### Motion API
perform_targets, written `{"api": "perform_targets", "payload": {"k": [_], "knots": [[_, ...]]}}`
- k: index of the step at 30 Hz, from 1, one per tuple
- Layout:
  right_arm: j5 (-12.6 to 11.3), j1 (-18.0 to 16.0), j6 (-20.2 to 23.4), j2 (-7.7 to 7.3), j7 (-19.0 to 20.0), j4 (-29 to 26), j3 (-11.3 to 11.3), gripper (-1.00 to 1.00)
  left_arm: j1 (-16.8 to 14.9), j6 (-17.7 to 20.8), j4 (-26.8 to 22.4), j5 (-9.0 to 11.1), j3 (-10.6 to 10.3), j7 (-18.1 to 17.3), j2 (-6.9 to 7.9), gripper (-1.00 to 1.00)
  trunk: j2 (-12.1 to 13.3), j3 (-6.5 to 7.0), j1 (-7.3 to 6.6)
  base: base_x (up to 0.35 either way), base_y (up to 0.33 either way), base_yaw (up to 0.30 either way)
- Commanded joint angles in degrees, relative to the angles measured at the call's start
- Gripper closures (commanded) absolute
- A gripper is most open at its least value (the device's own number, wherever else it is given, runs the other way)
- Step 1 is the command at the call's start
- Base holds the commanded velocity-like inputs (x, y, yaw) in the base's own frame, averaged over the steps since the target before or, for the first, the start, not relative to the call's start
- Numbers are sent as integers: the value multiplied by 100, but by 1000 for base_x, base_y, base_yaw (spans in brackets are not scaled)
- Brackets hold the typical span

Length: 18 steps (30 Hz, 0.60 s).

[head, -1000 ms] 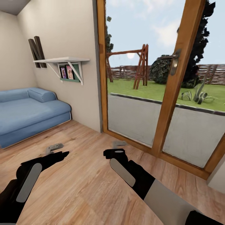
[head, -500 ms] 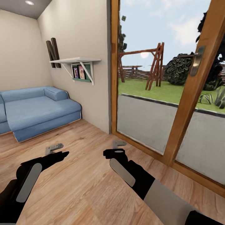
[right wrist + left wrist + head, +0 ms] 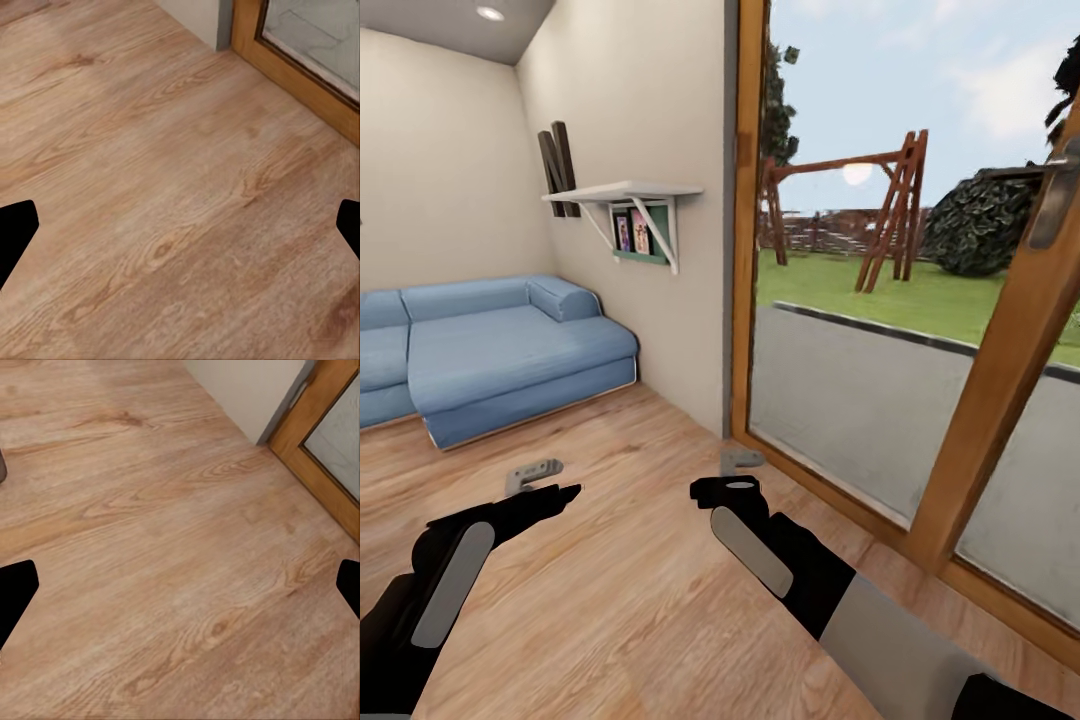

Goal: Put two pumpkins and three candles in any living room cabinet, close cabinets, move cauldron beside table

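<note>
Looks like a search step: both the left gripper (image 3: 540, 478) and right gripper (image 3: 742, 468) hang spread wide and empty over the wood floor (image 3: 630, 590). No pumpkins, candles or cabinet in sight, just a blue sofa (image 3: 500, 350) and glass door (image 3: 880, 330). Next move probably calls for turning to find them.

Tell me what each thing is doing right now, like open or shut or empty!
left gripper: open, holding nothing.
right gripper: open, holding nothing.
glass door: shut, as far as the picture shows.
blue sofa: nothing on its seat.
wall shelf: holds framed pictures underneath.
</note>
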Motion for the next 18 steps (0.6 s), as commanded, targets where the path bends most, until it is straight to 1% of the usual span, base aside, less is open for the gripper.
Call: {"api": "perform_targets", "payload": {"k": [1, 18], "knots": [[-34, -7, 17, -1, -44, -7, 10, -100, -5, 23, -7, 61, 0, 50, 1, -100, -3, -6, 2, 254, -201, 273], [-34, -7, 17, 2, -44, -7, 10, -100, -5, 23, -5, 58, 0, 50, 1, -100, -3, -6, 2, 254, -200, 279]]}}
